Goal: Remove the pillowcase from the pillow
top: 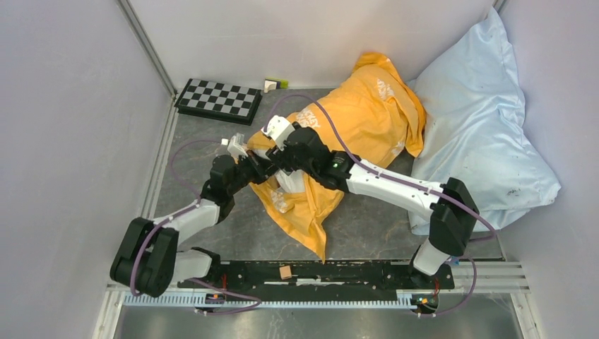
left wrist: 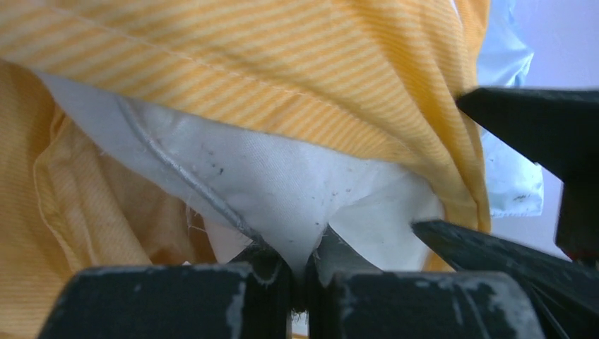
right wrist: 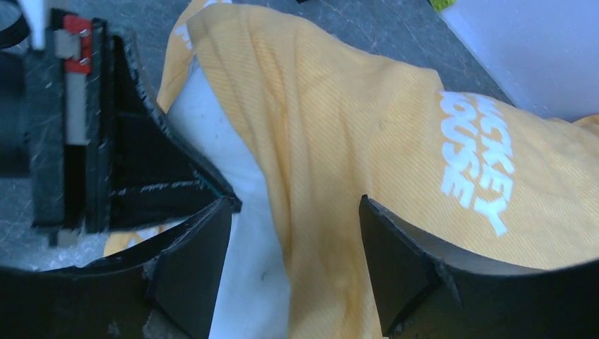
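Our left gripper point(left wrist: 299, 282) was clenched on a corner of the white pillow point(left wrist: 282, 183). We judged that so thin a pinch could slip once the pillowcase point(left wrist: 297, 63) was tugged. Our right gripper point(right wrist: 295, 212) stood released, and closing there might catch pillow along with cloth. The pillowcase's orange hem lay between its spread fingers, mid-table point(top: 247, 226).

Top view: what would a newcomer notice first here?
A bright orange pillowcase sprawls across the middle of the table. At its near-left end the left hand pinches a corner of the white pillow poking out, the right hand open beside it. A pale blue pillow fills the far right corner.
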### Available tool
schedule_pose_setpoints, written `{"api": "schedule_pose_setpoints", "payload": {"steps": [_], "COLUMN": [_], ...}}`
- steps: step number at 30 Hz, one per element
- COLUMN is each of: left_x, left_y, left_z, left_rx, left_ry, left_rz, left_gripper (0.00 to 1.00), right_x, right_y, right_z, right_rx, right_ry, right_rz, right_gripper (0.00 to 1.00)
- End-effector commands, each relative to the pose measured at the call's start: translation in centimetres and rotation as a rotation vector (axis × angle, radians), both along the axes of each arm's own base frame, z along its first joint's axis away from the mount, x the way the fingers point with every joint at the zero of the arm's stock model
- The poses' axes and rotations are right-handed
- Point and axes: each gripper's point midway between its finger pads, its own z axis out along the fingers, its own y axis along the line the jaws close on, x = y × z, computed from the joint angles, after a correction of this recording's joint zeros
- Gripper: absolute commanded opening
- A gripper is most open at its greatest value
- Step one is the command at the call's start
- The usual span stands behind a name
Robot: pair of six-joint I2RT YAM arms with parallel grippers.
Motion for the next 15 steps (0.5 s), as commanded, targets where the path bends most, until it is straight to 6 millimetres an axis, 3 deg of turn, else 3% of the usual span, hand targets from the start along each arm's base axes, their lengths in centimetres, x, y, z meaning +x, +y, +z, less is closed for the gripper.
{"api": "schedule_pose_setpoints", "payload": {"steps": [1, 4, 9, 15], "left_x": [-0.8, -1.4, -2.1, -3.4], "left_y": [0.1, 0.2, 0.2, 0.0], "left_z": [4.8, 5.2, 5.4, 6.4], "left_rx": [0.051, 0.073, 0.123, 0.147], "left_ry": [-0.215, -0.228, -0.228, -0.258], "left_rz": [-0.038, -0.049, -0.071, -0.1], "left_gripper": [0.02, 0.02, 0.02, 0.02], "right_x": [1.5, 2.1, 3.4, 4.5], "right_y": [1.4, 1.6, -0.3, -0.6], "right_z": [2.7, 3.2, 5.2, 5.9], "right_rx": [0.046, 0.045, 0.086, 0.049], "right_ry": [-0.051, -0.064, -0.139, -0.178], "right_rz": [-0.028, -0.057, -0.193, -0.234], "right_gripper": [0.72, 0.66, 0.41, 0.35]}}
